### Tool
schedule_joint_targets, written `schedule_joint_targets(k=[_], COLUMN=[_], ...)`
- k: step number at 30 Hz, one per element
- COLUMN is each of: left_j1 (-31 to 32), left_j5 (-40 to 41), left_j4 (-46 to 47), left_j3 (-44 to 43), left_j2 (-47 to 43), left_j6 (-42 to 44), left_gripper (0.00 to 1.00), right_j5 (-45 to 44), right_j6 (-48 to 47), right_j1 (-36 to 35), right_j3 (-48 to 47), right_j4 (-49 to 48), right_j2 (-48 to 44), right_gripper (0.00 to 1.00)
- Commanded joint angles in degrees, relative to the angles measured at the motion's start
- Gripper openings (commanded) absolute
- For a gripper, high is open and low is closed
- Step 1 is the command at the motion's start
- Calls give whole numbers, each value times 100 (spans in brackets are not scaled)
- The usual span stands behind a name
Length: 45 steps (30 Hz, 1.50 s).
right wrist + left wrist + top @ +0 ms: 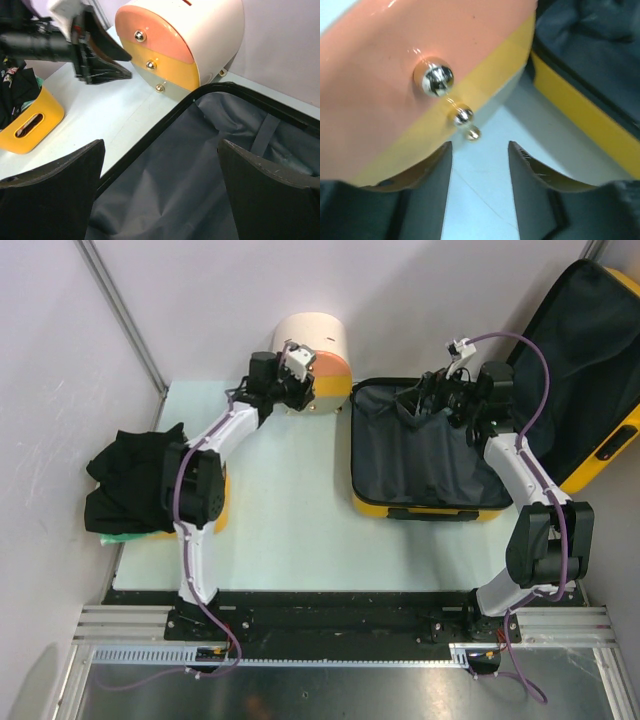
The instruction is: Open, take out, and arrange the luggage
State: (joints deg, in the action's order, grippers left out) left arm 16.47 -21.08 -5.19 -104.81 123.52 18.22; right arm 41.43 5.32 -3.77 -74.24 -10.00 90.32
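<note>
Glossy yellow hard-shell luggage (400,465), lying open at right, dark fabric lining exposed, lid raised rightward

Yellow luggage (368,506), dark grey lining (410,455), cream-orange container (315,340)

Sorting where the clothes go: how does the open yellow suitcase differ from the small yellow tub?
The suitcase is much larger than the tub. The suitcase lies open on the right side, showing bare dark lining where visible; the tub sits on the left, heaped with black clothes. Both are yellow.
</note>
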Motion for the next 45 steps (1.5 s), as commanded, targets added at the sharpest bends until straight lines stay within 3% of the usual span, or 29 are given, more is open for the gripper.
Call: schedule_joint_targets(k=[1, 3, 7, 16, 25, 32, 42, 45], left_j1=[-143, -188, -285, -267, -276, -276, -258, -250], left_j5=[-668, -696, -530, 464, 710, 948, 851, 843], left_j4=[387, 387, 387, 414, 440, 493, 774, 809], left_j3=[496, 620, 401, 102, -382, -549, -724, -769], left_j2=[-1347, -1445, -1279, -866, -216, 75, 339, 357], left_j6=[-1784, -2882, -4953, -7031, -7805, -8334, -8501, -8510], left_gripper=[59, 70, 74, 75, 68, 55, 50, 42], right_j5=[-100, -126, -162, -302, -425, -443, -513, -522], right_j6=[-31, -5, 48, -128, -312, -330, -374, -392], right_j1=[69, 104, 131, 201, 201, 192, 192, 184], right_j3=[41, 41, 50, 41, 41, 41, 32, 32], right_j4=[7, -28, -107, 129, 402, 420, 385, 385], right_j2=[-76, -24, 29, -85, -173, -182, -103, -85], right_gripper=[99, 100, 100, 100, 100, 100, 100, 100])
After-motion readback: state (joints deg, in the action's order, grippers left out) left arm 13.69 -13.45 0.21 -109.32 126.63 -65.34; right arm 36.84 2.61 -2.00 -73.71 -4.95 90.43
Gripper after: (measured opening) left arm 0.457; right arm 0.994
